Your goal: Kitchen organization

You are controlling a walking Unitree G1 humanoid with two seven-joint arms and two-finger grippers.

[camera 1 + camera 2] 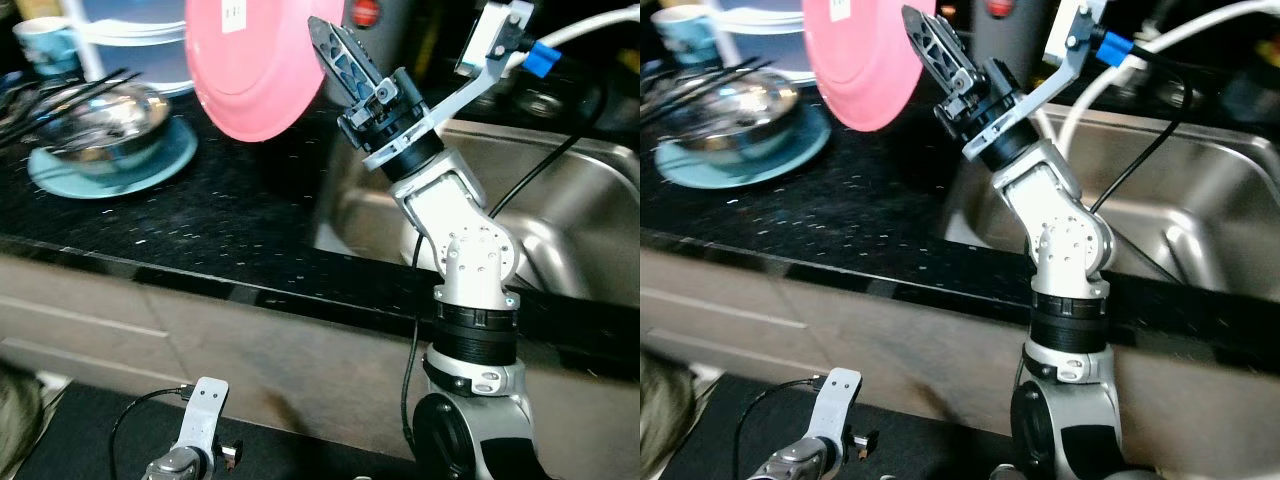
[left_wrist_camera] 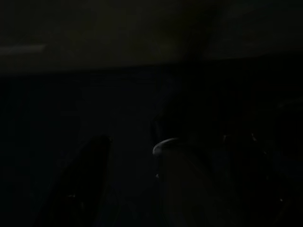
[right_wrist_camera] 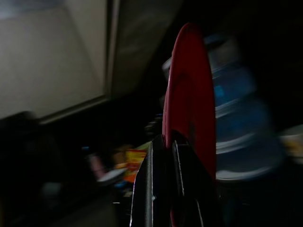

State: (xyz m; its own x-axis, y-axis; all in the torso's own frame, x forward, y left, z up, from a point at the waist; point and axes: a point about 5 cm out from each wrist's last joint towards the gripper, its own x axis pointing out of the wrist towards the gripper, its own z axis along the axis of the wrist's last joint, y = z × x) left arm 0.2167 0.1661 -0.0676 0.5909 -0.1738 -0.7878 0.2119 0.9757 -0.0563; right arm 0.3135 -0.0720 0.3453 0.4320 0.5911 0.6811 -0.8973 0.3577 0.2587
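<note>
My right gripper (image 1: 330,45) is raised over the black countertop (image 1: 230,220) and shut on the rim of a pink plate (image 1: 255,60), which it holds up on edge, tilted. The right wrist view shows that plate (image 3: 189,94) edge-on, clamped between the two black fingers (image 3: 149,189). At the far left of the counter a steel bowl (image 1: 105,120) with dark utensils in it rests on a teal plate (image 1: 110,165). My left arm (image 1: 195,440) hangs low in front of the cabinet; its wrist view is very dark.
A stainless sink (image 1: 560,210) lies to the right of the counter, under my right arm. A stack of pale blue containers (image 1: 135,40) and a cup (image 1: 45,45) stand at the back left. Beige cabinet fronts (image 1: 150,340) run below the counter edge.
</note>
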